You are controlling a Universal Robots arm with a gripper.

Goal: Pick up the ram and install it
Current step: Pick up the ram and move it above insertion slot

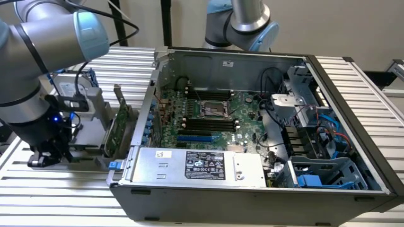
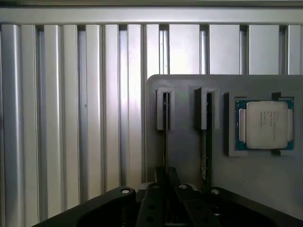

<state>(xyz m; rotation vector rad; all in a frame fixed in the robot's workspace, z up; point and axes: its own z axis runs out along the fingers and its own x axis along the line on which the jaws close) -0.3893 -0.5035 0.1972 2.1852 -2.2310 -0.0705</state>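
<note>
A ram stick (image 2: 165, 137) stands on edge in a slot of the grey holder plate (image 2: 184, 151), seen as a thin dark line. My gripper (image 2: 166, 176) is down at this stick, its two dark fingers pressed close on either side of it, shut on it while it still sits in the slot. A second ram stick (image 2: 208, 142) stands in the neighbouring slot. In the exterior view my gripper (image 1: 47, 156) hangs low over the holder at the exterior view's left, outside the open computer case (image 1: 189, 59). The black and blue motherboard slots (image 1: 202, 127) lie inside the case.
A silver processor chip (image 2: 265, 124) rests in a recess of the holder beside the sticks. A large green expansion card (image 1: 120, 125) stands upright between my arm and the case wall. The ribbed metal table (image 2: 71, 118) runs under everything. A second arm's base (image 1: 243, 23) stands behind the case.
</note>
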